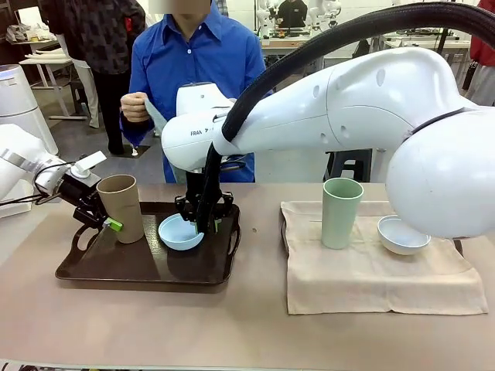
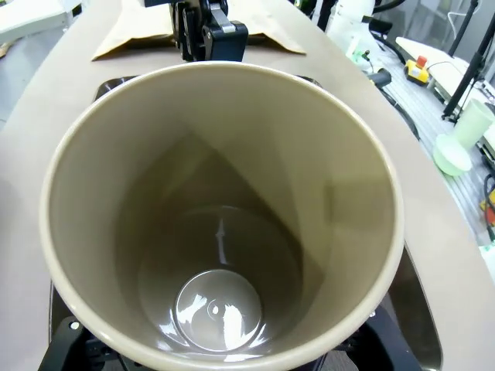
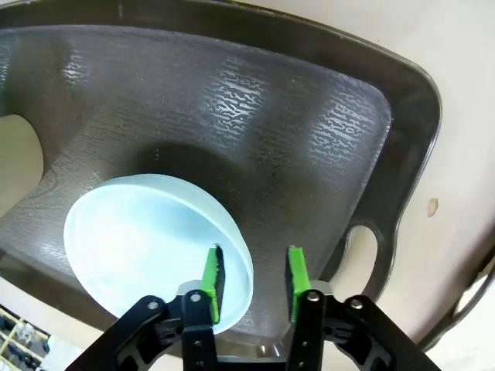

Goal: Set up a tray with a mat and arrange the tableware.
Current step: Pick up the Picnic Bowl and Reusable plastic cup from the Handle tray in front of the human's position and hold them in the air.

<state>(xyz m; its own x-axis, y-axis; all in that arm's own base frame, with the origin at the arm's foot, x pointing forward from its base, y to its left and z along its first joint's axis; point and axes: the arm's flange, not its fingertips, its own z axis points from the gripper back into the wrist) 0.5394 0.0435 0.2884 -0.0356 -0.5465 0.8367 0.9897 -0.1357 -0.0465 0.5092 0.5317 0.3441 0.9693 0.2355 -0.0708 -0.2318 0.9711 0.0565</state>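
Over on the left half of the bench, a dark tray sat with two pieces on it. At its back-left stood the tan-brown cup, mouth up, and the left tool was right down at the cup's lower wall, one green pad against its near side! The other finger was hidden behind the cup. From the left wrist the cup's wide mouth blocked the fingers, so I couldn't tell whether that tool was gripping it or merely around it.

Beside the cup, mid-tray, sat the light blue bowl, and the right arm stretched across the middle to it. The right tool stood spread, straddling the bowl's rim: one pad inside the bowl, the other outside, with tray showing between it and the rim.

Away to the right, a beige mat lay over a second dark tray, carrying the pale green cup upright and, just beside it, the whitish bowl. Across the bench stood a person in a blue shirt, one hand raised at chest height.
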